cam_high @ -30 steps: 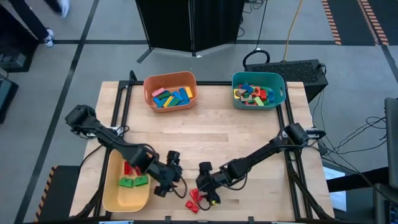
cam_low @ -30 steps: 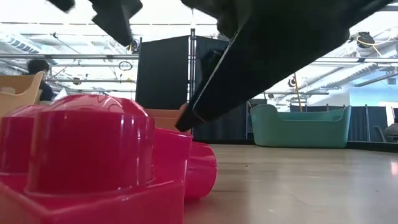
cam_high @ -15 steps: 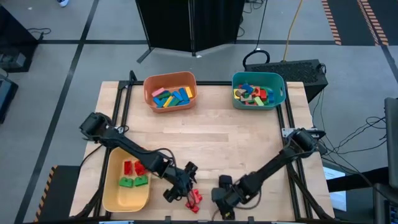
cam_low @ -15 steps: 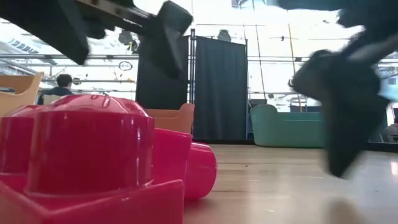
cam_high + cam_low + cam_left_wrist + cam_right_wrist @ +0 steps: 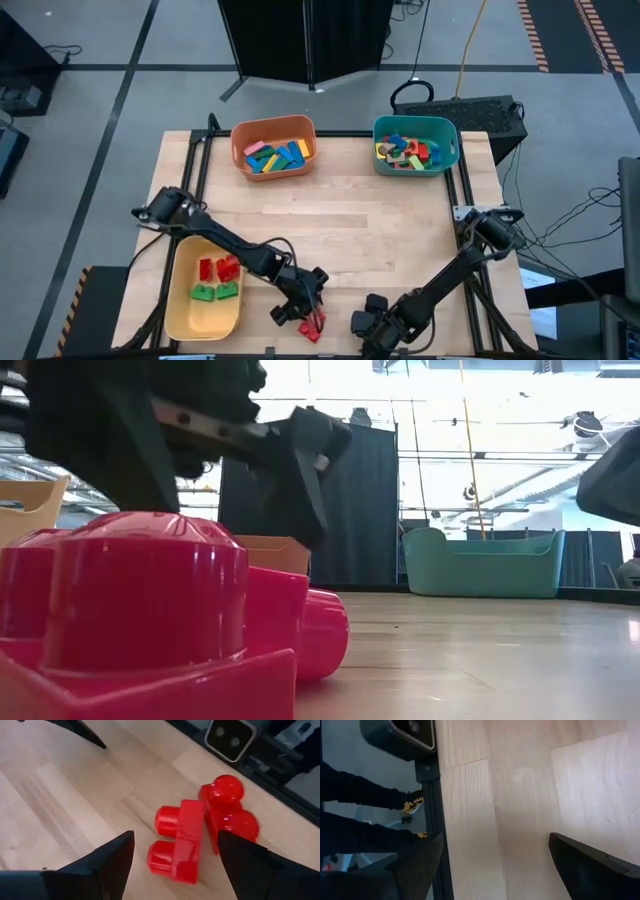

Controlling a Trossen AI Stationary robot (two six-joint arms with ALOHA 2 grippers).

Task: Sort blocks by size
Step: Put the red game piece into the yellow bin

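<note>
Two red studded blocks lie touching near the table's near edge (image 5: 313, 323). In the left wrist view one lies on its side (image 5: 181, 842) and the other (image 5: 227, 812) stands studs up beside it. My left gripper (image 5: 303, 305) hangs open just above them. Its fingers (image 5: 112, 857) stand on either side of the tipped block (image 5: 150, 610) without touching it. My right gripper (image 5: 370, 325) stands open over bare wood to the right of the blocks, with nothing between its fingers (image 5: 415, 857).
An orange bin (image 5: 273, 147) and a teal bin (image 5: 415, 143) with mixed blocks stand at the far edge. A yellow bin (image 5: 200, 310) at the near left holds red and green blocks (image 5: 217, 280). The low camera's housing (image 5: 227, 737) sits just beyond the red blocks at the near edge.
My left gripper has gone right and toward the near edge, sunk and rolled, and now hangs over the red blocks. My right gripper has drawn away from the blocks toward the right along the near edge, rolling as it went. The blocks have stayed put.
</note>
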